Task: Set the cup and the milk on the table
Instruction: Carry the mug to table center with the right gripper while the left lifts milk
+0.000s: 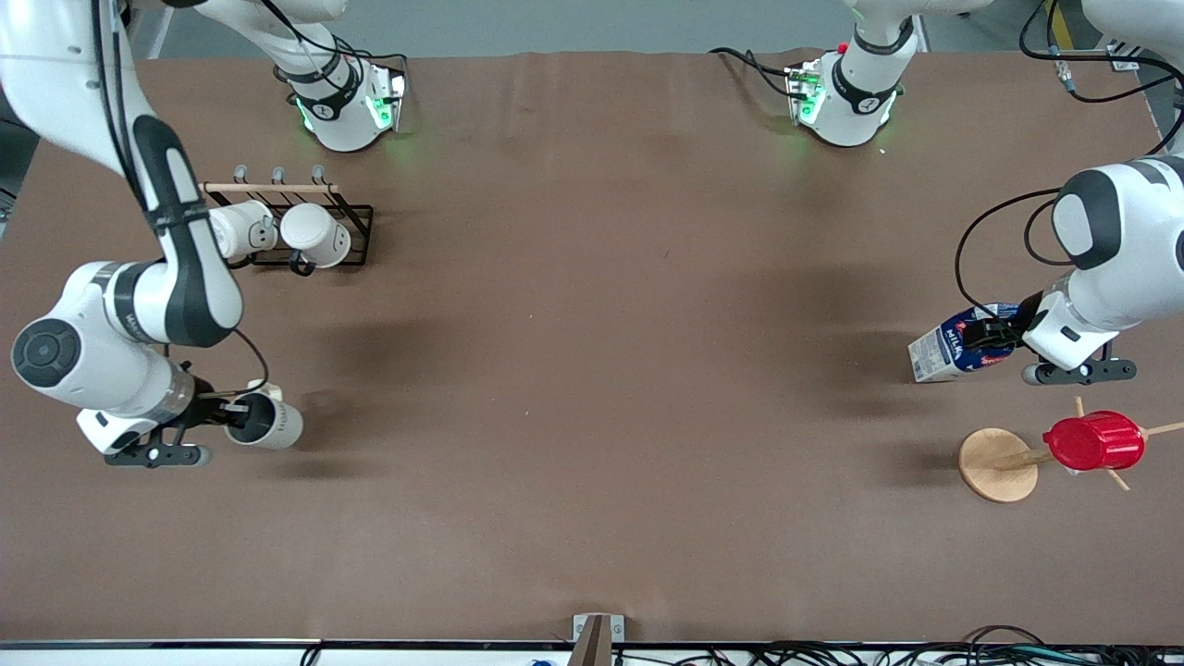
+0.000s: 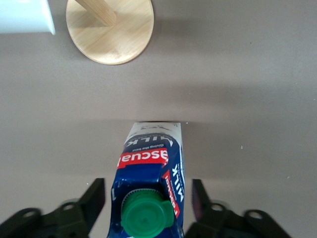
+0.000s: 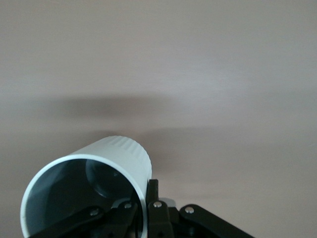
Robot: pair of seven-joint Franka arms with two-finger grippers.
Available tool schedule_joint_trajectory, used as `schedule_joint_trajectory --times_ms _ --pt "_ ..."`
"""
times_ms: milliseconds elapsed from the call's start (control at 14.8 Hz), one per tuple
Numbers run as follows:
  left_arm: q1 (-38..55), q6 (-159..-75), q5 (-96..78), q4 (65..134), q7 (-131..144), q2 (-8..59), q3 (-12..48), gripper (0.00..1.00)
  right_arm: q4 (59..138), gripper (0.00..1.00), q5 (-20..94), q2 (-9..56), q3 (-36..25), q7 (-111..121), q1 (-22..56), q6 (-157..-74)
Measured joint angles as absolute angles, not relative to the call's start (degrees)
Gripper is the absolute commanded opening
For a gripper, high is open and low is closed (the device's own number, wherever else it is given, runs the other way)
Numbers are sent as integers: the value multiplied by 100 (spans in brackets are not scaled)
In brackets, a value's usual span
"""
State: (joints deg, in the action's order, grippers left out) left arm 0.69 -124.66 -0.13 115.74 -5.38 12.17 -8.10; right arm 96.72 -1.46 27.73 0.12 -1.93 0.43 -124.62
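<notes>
The cream-white cup (image 1: 273,425) is near the right arm's end of the brown table (image 1: 592,370), its opening up toward my right gripper (image 1: 242,413). That gripper is shut on the rim, one finger inside and one outside, as the right wrist view shows (image 3: 146,191). I cannot tell whether the cup's (image 3: 114,163) base touches the table. The blue and white milk (image 1: 957,347) stands near the left arm's end. My left gripper (image 1: 1004,335) is at its top. In the left wrist view the gripper (image 2: 148,191) is open, with a small gap on each side of the milk (image 2: 151,163).
A black wire rack (image 1: 356,236) holding two white mugs (image 1: 277,231) stands near the right arm's base. A wooden peg stand (image 1: 997,464) with a red ribbed cup (image 1: 1094,441) on it stands nearer the front camera than the milk. Its round base shows in the left wrist view (image 2: 110,29).
</notes>
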Motion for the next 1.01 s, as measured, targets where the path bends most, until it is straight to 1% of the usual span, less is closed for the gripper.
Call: schedule_joint_trajectory --times_ms 135,202,270,404,539,742,809,944,1011 --pt "40 -12466 -13 11574 -538 1156 -811 42 9518 0 -196 2600 593 -1048 189 -12114" --pt "25 -12466 -13 11576 -538 1117 -811 36 9483 0 -346 2564 914 -1497 245 -12054" --pt "8 -12466 -13 11581 -538 1074 -811 31 9452 0 -596 2561 1224 -2009 305 -12048" --pt "-19 -12465 -13 11623 -538 996 -811 24 9436 0 -1087 2604 1850 -3147 397 -12047" --pt "-39 -12465 -13 11697 -538 925 -812 20 9431 0 -1412 2751 2362 -4085 546 -12056" --pt "-42 -12467 -13 11748 -538 869 -810 13 9383 0 -1583 3052 2510 -4918 1029 -12165" --pt "-40 -12469 -13 11741 -538 841 -805 10 9347 1 -1591 3190 2511 -5123 1198 -12262" --pt "-28 -12471 -13 11683 -538 770 -775 8 9244 1 -1680 3501 2510 -5516 1496 -12531" --pt "-18 -12471 -13 11624 -540 738 -748 5 9188 1 -1749 3642 2510 -5693 1605 -12655"
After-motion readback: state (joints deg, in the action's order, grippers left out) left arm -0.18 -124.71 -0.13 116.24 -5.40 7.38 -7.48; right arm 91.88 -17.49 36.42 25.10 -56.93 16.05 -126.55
